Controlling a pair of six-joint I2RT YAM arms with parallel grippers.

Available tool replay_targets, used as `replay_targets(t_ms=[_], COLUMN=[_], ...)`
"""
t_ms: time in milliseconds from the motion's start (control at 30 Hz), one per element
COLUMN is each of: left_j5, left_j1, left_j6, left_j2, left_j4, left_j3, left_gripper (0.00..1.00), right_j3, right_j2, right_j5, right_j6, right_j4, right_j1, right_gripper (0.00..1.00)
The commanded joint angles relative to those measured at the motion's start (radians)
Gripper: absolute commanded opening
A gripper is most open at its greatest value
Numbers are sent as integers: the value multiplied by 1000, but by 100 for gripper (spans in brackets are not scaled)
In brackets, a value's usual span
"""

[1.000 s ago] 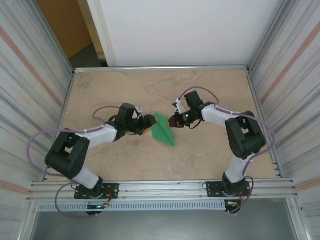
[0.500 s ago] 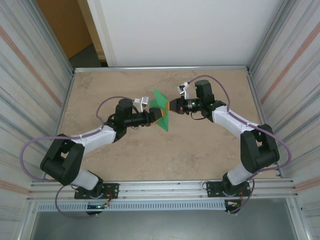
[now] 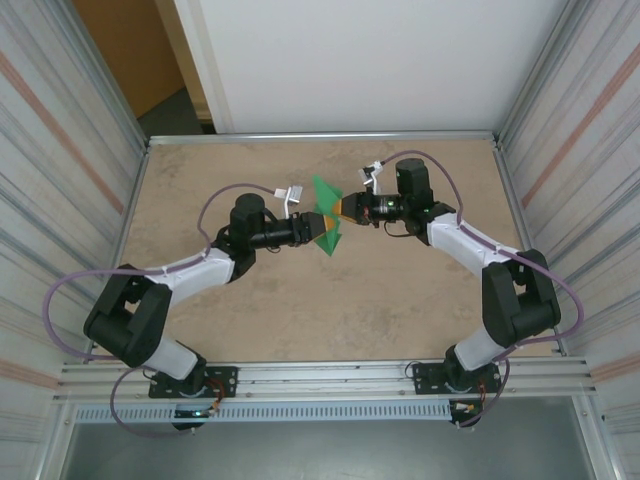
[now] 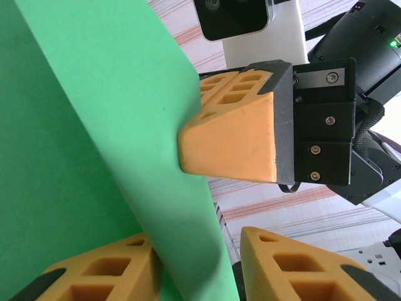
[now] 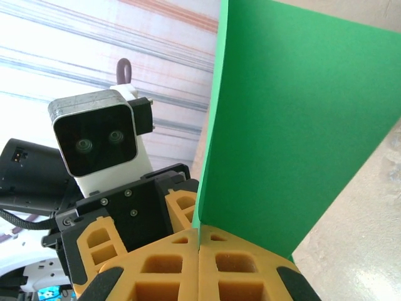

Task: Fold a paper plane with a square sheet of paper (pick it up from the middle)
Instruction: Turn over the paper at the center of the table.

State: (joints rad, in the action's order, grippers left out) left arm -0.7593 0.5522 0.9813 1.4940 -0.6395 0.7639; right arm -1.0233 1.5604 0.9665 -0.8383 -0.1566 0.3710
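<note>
The green sheet of paper (image 3: 322, 195) is folded into a creased, pointed shape and hangs in the air above the far middle of the table. My right gripper (image 3: 343, 207) is shut on its edge; in the right wrist view the gripper (image 5: 198, 235) has its pads pressed together with the paper (image 5: 294, 125) rising from between them. My left gripper (image 3: 318, 228) comes in from the left. In the left wrist view this gripper (image 4: 197, 251) straddles a fold of the paper (image 4: 94, 125), open, with a gap beside one finger (image 4: 301, 266).
The beige marbled table (image 3: 300, 310) lies below with free room all round. Striped curtains close in both sides, and a rail (image 3: 320, 375) runs along the near edge. The two grippers are almost touching.
Both grippers rose and moved toward the far side, lifting the paper off the table. The left jaws narrowed around the paper's fold. The right stayed shut on it.
</note>
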Motion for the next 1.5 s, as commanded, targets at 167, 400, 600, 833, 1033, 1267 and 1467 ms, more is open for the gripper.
replay_targets(t_ms=[167,400,600,833,1033,1267,1467], left_j5=[-11,-17,-2,37,224,785,1275], left_j1=[7,7,2,-8,11,132,228], left_j6=[9,24,9,-89,-360,-646,-699], left_j2=[20,42,35,-2,-44,54,230], left_j4=[-55,-60,-35,112,615,1192,1487], left_j3=[17,26,27,47,180,456,641], left_gripper=[29,22,13,10,10,10,9], right_j3=[19,22,26,20,2,62,136], right_j2=[-44,-56,-90,-168,-227,-298,-334], right_j5=[24,26,-27,-169,-366,-518,-540], right_j6=[-27,-27,5,125,246,231,160], right_j4=[-29,-26,48,245,422,445,430], right_j1=[-12,-18,-44,-107,-122,-149,-202], right_gripper=[6,12,34,48,51,55,56])
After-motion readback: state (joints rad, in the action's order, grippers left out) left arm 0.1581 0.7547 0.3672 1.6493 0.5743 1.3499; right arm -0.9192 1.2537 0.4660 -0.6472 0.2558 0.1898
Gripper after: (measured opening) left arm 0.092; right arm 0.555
